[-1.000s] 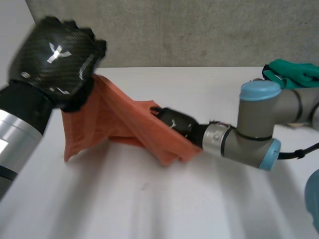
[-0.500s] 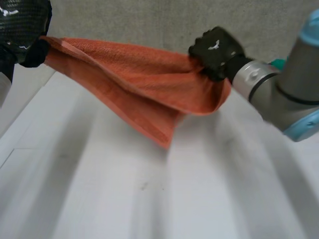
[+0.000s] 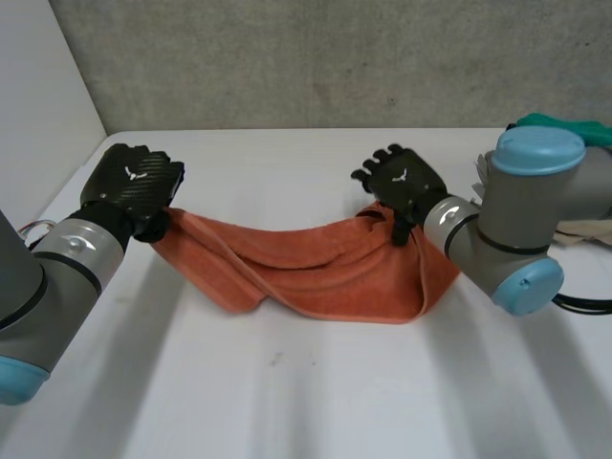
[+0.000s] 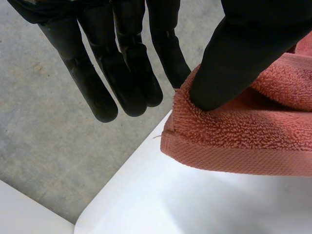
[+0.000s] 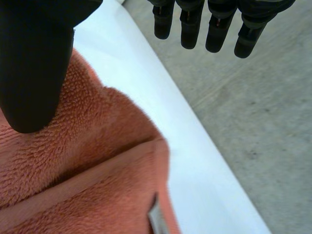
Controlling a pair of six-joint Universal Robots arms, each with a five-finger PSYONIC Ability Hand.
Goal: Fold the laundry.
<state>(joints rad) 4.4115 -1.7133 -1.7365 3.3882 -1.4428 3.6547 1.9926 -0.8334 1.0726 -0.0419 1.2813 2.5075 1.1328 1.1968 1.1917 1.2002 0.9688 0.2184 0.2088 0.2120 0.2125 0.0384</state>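
The bare white table (image 3: pixel 306 402) fills the lower frame. Across the middle, the orange terry towel (image 3: pixel 325 273) sags in a loose band on the tabletop, its two ends running up to the hands. The left hand (image 3: pixel 129 186), at centre left, is closed: its forefinger and thumb pinch the towel's hemmed corner (the other fingers hang just beside that corner). The right hand (image 3: pixel 402 177), right of centre, is relaxed, with its thumb on the pile and its fingers (image 5: pixel 217 29) held apart from it. A green cloth (image 3: pixel 595 132) lies at the upper right.
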